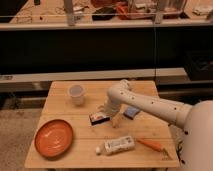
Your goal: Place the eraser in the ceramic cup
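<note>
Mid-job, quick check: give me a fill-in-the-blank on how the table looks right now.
1. The eraser lies on the wooden table, not yet inside the white ceramic ____.
2. The gripper is low over the table, and the thing nearest it is the ____.
3. The round plate at the front left is coloured ____.
Missing words: cup; eraser; orange.

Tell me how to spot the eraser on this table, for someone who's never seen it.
On the wooden table, look near the middle, right of the orange plate and in front of the white cup. The eraser lies right beside the claw: a small dark-sided block with a white top, unlike the blue pad or the long white tube.
</note>
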Available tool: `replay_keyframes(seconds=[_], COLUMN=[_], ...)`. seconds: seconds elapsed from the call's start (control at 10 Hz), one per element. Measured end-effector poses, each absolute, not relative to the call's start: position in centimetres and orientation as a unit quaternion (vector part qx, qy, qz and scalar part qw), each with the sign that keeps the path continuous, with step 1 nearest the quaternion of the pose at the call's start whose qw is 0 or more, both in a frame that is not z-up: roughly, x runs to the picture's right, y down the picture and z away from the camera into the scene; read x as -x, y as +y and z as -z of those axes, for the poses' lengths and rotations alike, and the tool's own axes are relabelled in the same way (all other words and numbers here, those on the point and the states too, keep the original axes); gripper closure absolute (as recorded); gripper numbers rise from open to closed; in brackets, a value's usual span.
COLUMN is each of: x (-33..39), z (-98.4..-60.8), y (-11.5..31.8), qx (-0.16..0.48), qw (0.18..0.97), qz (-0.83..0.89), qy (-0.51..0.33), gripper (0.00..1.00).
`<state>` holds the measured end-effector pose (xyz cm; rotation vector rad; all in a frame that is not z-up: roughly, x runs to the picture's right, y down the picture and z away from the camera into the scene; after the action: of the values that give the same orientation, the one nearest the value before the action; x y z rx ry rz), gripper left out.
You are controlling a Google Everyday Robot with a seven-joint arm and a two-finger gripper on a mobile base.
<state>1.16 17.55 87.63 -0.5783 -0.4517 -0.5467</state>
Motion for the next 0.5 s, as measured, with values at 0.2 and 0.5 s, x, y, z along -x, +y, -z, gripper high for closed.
replay_keyframes(seconds=[0.2,0.5], x=[-1.06,-0.81], z=[-87.47,-87.21], y=[17.40,17.25], qx=[0.277,0.274], qw=[0.898,0.897], qz=[0.266,0.271], qy=[-0.217,-0.214], gripper=[0.20,0.20])
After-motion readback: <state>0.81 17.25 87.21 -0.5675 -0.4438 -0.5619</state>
